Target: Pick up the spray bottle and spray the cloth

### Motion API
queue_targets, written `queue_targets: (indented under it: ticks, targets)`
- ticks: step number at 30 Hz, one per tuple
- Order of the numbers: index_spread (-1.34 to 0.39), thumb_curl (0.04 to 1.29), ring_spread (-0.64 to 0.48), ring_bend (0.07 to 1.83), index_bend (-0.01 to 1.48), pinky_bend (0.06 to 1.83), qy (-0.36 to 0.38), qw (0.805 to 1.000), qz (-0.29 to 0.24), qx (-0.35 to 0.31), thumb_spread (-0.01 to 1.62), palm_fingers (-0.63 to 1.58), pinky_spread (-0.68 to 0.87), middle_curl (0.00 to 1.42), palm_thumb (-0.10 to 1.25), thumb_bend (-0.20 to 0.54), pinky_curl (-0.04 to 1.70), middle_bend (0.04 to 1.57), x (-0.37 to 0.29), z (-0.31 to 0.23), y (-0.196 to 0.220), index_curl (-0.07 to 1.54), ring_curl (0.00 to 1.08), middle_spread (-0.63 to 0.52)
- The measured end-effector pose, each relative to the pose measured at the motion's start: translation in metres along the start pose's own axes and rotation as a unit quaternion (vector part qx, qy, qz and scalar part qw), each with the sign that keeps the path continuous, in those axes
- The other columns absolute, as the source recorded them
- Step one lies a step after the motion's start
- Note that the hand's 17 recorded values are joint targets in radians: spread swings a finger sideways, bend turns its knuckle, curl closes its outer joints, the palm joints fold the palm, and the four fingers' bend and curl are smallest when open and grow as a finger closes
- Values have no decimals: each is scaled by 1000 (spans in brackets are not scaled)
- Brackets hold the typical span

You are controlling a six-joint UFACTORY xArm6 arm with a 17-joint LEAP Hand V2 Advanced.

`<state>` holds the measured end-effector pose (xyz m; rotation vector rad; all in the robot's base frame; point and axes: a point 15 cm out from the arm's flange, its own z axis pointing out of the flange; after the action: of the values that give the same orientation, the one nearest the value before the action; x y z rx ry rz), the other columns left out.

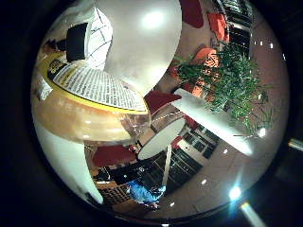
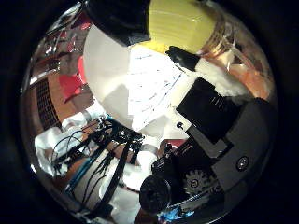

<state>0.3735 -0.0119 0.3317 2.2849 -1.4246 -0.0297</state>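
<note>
The spray bottle [image 1: 90,113] fills much of the little finger side palm view, close against the palm: clear plastic with amber liquid and a yellow printed label. Its yellow label and amber shoulder [image 2: 187,25] also show in the thumb side palm view. White fingers [image 1: 142,42] of my right hand [image 2: 205,126] curl over and under the bottle, and black geared parts lie beside it. The bottle is off any surface, with the room behind it. A small blue shape [image 1: 142,191] lies far off; I cannot tell whether it is the cloth.
Behind the bottle are a round white table [image 1: 161,137], red chairs [image 1: 113,155], a long white board [image 1: 213,120] and a green plant [image 1: 236,85]. Dark shelving [image 1: 184,161] stands further back.
</note>
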Motion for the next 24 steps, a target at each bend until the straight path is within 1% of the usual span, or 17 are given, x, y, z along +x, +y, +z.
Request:
queue_targets:
  ticks: [7,14,20,24]
  targets:
    - [-193,733,-152,1457,1147,1054,0,1000,-6,11,989,1205,-231,597,1001,-14,1157,1365,-6,1,-6,696,555,-102]
    - [-193,738,-152,1456,1145,1051,-4,999,-13,42,988,1206,-234,600,1002,-15,1162,1359,-16,-18,0,698,554,-101]
    - [-194,740,-152,1457,1141,1049,-46,996,-22,79,988,1205,-236,602,1001,-15,1165,1358,-40,-37,4,700,555,-101]
    - [-194,738,-152,1455,1142,1048,-104,987,-37,117,987,1207,-237,603,1006,-14,1167,1356,-73,-56,3,701,555,-101]
